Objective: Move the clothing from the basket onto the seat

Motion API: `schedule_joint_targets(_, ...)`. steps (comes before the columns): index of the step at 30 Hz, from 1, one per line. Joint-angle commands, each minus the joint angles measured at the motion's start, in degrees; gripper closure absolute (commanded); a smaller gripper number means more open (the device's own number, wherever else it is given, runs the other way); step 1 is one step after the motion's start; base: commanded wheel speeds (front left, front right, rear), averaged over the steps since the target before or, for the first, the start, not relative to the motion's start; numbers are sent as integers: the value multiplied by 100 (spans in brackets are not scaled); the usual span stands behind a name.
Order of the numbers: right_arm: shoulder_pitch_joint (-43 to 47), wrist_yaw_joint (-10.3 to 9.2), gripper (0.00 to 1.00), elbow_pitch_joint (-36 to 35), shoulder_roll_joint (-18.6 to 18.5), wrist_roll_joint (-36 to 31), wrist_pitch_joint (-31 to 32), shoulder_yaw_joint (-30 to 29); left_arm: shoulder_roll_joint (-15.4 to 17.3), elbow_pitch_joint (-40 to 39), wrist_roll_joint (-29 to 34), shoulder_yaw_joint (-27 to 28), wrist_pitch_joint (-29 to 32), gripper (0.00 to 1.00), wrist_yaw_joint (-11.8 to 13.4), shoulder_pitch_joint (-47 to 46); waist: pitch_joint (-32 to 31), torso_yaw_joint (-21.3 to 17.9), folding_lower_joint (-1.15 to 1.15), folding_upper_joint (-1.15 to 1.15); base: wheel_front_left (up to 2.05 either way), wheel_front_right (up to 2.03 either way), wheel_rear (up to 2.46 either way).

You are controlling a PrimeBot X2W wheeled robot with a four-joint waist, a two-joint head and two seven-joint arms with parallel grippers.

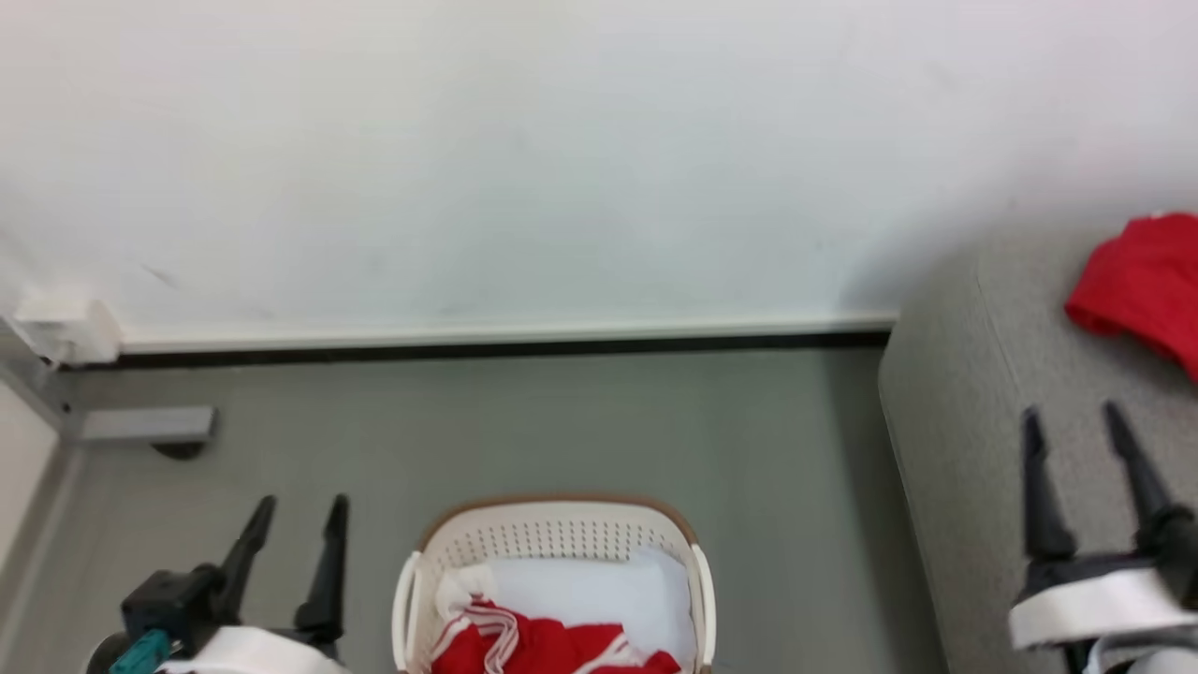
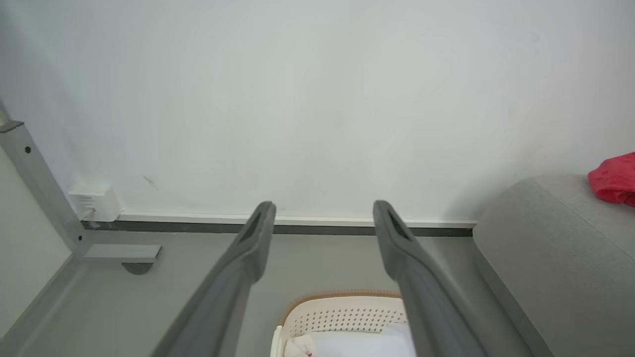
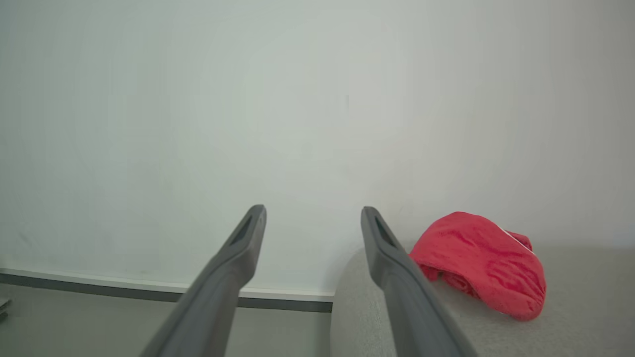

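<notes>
A: Nearest first: how many claws?
B: Two. The left claw hangs above the floor, left of the basket; the right claw hangs above the seat. Both stand wide, fingers spread, holding nothing.
A: What lies between them?
B: One basket, standing on the floor near the seat, not touching it. Inside it lies one striped red garment with one pale sheet.
A: Any clothing farther off?
B: One more, so two red pieces in all: a plain red garment bunched on the seat, beyond the right claw, close to the white wall.
</notes>
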Motion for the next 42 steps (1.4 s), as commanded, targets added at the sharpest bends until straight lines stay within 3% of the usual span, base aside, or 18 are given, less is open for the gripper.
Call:
schedule_joint_targets(1, 250, -12, 0, -121, 70, 19, 19, 151, -43, 62, 138, 155, -5, 0, -28, 156, -276, 162, 2, 0, 0, 0, 0)
schedule_joint_targets(8, 771, -12, 0, -26, 234, 23, -10, 490, -217, 326, 445, 681, -6, 0, -216, 501, -454, 252, 2, 0, 0, 0, 0)
schedule_joint_targets(21, 1188, -12, 0, 361, 254, 474, -61, 357, -667, 432, 902, 1320, -7, 0, -623, 781, -586, 278, 2, 0, 0, 0, 0)
schedule_joint_targets(42, 1007, -12, 0, 338, 255, 475, -64, 334, -1070, 604, 1446, 1576, -7, 0, -1038, 572, -478, 201, 2, 0, 0, 0, 0)
